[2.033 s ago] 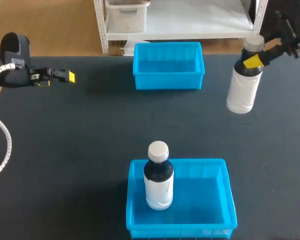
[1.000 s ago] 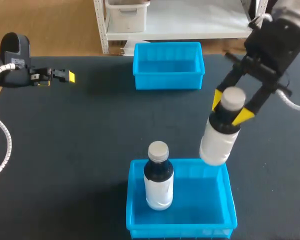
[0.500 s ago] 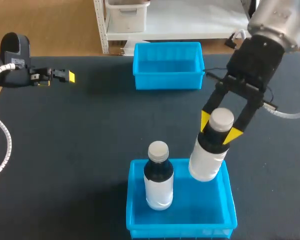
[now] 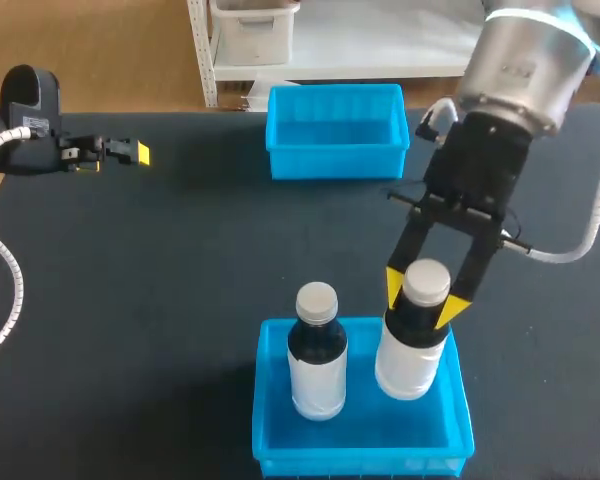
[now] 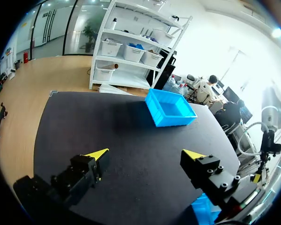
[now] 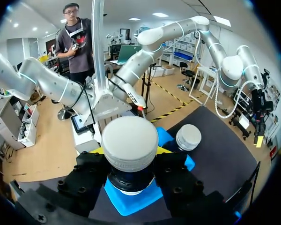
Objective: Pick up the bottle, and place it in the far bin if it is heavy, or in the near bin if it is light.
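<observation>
My right gripper (image 4: pixel 425 290) is shut on the neck of a white bottle (image 4: pixel 408 352) with a dark collar and a white cap. The bottle is upright, with its lower half inside the right part of the near blue bin (image 4: pixel 462 412); whether it touches the floor I cannot tell. In the right wrist view its cap (image 6: pixel 129 143) fills the space between my fingers, with the near bin (image 6: pixel 131 200) below. My left gripper (image 4: pixel 130 152) stands open at the table's far left, nothing between its fingers (image 5: pixel 145 157). The far bin (image 4: pixel 337 165) holds nothing.
A second, similar bottle (image 4: pixel 317 352) stands upright in the left part of the near bin, close beside the held one; its cap (image 6: pixel 188 137) shows just beyond my right gripper. Bare dark tabletop lies between the two bins and around the far bin (image 5: pixel 175 121).
My right arm has carried the bottle from the table's far right toward the front and lowered it into the near bin, beside the other bottle. The left arm has stayed still.
</observation>
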You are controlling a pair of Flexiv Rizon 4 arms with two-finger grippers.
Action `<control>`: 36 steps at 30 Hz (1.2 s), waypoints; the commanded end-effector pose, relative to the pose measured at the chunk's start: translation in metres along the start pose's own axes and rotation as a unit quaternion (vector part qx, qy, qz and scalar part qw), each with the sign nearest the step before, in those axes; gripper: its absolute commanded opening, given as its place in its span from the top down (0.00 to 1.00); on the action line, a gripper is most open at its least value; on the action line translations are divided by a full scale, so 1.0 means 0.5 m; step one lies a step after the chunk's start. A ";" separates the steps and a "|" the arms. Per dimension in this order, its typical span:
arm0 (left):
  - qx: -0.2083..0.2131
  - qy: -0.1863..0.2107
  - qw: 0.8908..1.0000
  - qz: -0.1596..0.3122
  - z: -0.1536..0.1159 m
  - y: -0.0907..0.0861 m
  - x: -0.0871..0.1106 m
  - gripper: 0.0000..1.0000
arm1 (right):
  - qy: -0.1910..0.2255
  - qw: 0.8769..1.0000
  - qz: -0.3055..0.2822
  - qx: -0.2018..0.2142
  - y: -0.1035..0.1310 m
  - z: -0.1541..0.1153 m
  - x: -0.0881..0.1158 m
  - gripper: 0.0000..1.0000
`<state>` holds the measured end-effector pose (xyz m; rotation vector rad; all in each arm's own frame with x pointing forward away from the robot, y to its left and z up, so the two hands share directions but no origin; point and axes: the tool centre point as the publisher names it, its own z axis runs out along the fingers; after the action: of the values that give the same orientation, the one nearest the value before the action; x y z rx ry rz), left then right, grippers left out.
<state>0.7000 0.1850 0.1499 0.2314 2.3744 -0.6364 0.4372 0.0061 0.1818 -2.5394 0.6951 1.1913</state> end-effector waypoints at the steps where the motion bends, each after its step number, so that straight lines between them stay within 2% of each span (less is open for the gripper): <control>1: 0.000 0.000 1.000 0.000 0.000 0.000 0.000 0.00 | -0.004 1.000 -0.003 -0.009 -0.010 0.008 0.014 1.00; 16: 0.000 0.000 1.000 0.000 0.000 0.000 0.000 0.00 | -0.015 0.999 -0.023 -0.018 -0.009 0.023 0.040 1.00; 33: 0.000 0.000 1.000 0.000 0.000 0.000 0.000 0.00 | -0.049 0.998 -0.002 -0.034 -0.019 0.038 0.089 1.00; 34: 0.000 0.000 1.000 0.000 0.000 0.000 0.000 0.00 | -0.050 0.998 -0.001 -0.035 -0.019 0.038 0.091 0.95; 36: 0.000 0.000 1.000 0.000 0.000 0.000 0.000 0.00 | -0.053 0.998 0.001 -0.036 -0.020 0.039 0.094 0.78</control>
<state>0.7000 0.1850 0.1500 0.2314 2.3744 -0.6364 0.4486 0.0058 0.1360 -2.5179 0.6498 1.3352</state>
